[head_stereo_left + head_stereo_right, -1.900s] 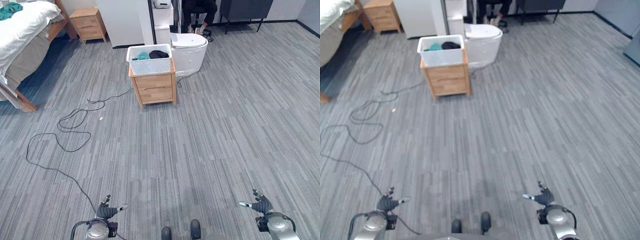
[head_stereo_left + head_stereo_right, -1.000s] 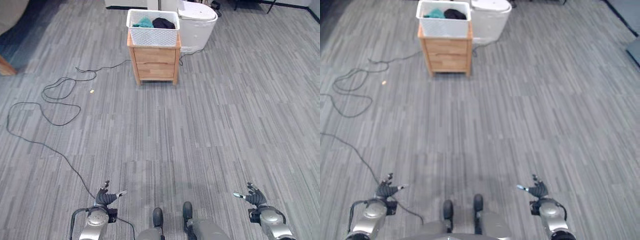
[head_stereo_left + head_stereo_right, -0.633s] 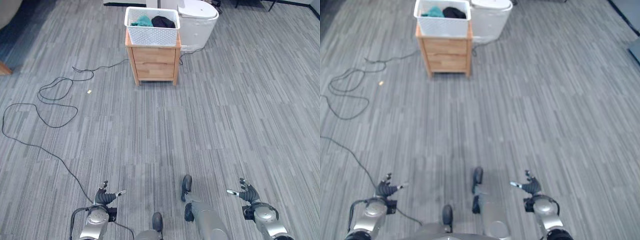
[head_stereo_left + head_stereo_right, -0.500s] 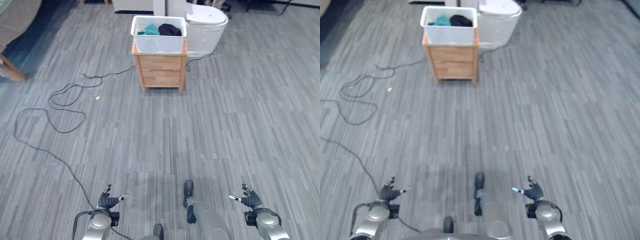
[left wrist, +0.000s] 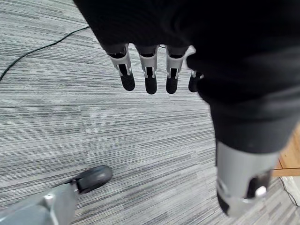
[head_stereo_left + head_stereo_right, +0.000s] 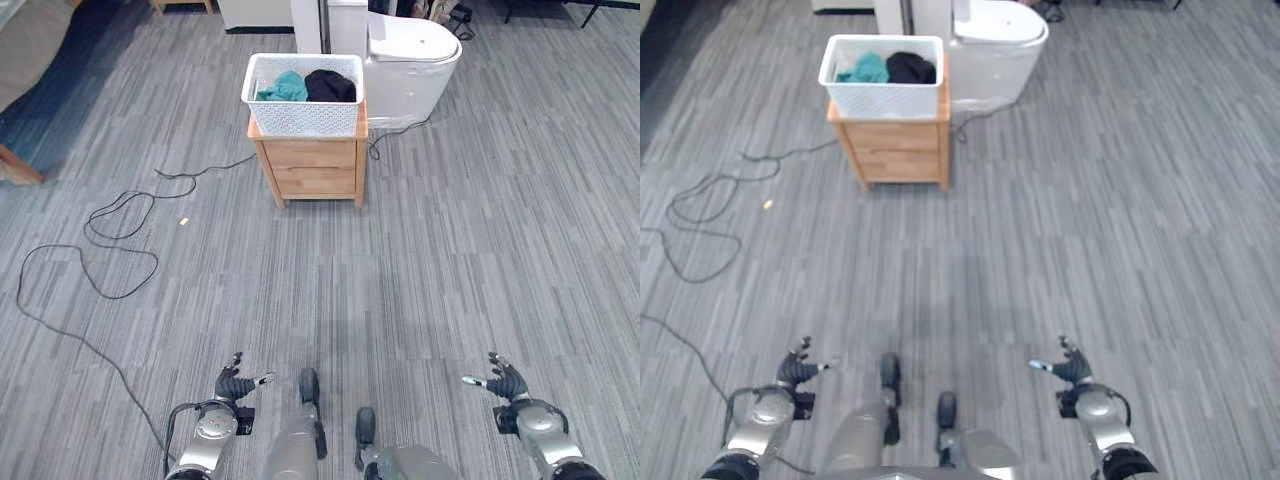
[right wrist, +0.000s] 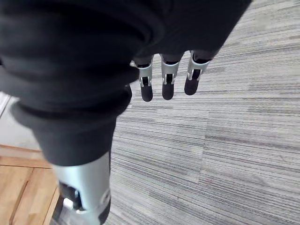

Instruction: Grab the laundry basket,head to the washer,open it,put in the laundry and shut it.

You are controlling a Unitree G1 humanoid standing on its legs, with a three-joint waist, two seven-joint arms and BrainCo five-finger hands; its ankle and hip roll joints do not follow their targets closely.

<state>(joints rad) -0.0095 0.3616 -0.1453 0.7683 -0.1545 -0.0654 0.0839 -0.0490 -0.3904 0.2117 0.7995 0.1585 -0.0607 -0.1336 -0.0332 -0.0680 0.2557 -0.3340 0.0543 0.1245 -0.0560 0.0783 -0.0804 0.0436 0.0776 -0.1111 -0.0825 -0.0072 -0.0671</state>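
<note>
Both hands hang low at the robot's sides, well short of anything to grab. The left hand (image 6: 236,383) has its fingers (image 5: 146,79) straight and relaxed in a loose row, thumb held apart, nothing in its palm and nothing touching it; beneath it there is just the grey striped floor (image 6: 420,260). The right hand (image 6: 508,384) is the same: fingers (image 7: 167,83) extended and slightly spread, thumb off to one side, holding nothing, hovering above the floor.

The laundry basket (image 6: 302,96), white with a perforated wall, sits far ahead of them on top of a small wooden nightstand (image 6: 314,168) with two drawers. Inside it lie a teal garment (image 6: 284,87) on the left and a black garment (image 6: 330,85) on the right; how much more clothing lies under them I cannot tell. Just beside the nightstand, on its right and a little behind, stands the white toilet (image 6: 412,62), a rounded unit with its lid down; its lower left is hidden by the nightstand and basket.

A thin black cord (image 6: 110,240) loops across the floor to the left, and a small pale scrap (image 6: 184,221) lies near it, too small to identify. A corner of a bed (image 6: 25,60) is cut off at the upper left edge
</note>
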